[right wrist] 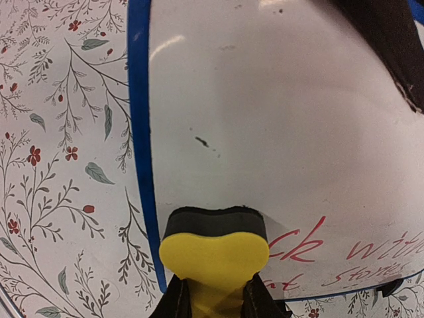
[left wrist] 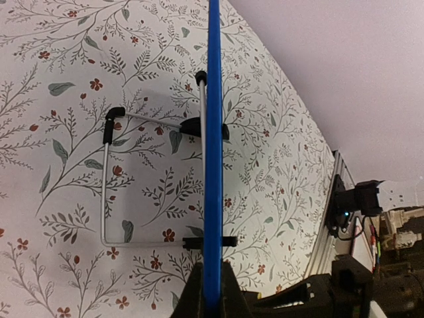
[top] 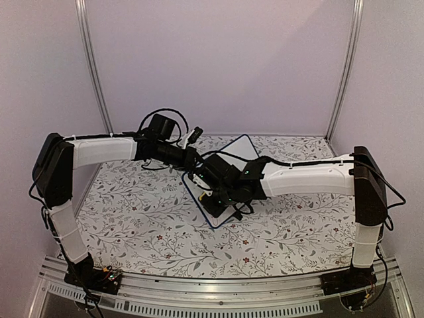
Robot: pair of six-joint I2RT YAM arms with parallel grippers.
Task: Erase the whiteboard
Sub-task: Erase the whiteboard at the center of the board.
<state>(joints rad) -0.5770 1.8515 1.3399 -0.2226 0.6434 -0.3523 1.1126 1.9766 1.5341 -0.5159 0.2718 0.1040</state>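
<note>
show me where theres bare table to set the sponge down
Widest free patch: the floral table near-left, between the left arm's base and the whiteboard. A smaller strip lies near-right, between the right forearm and the near edge. Crowded: the middle, where the left gripper clamps the board's edge and the right gripper holds the yellow sponge on it.

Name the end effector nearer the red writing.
Right. The right end effector holds the sponge on the whiteboard, beside the red writing; the left end effector clamps its blue edge.
</note>
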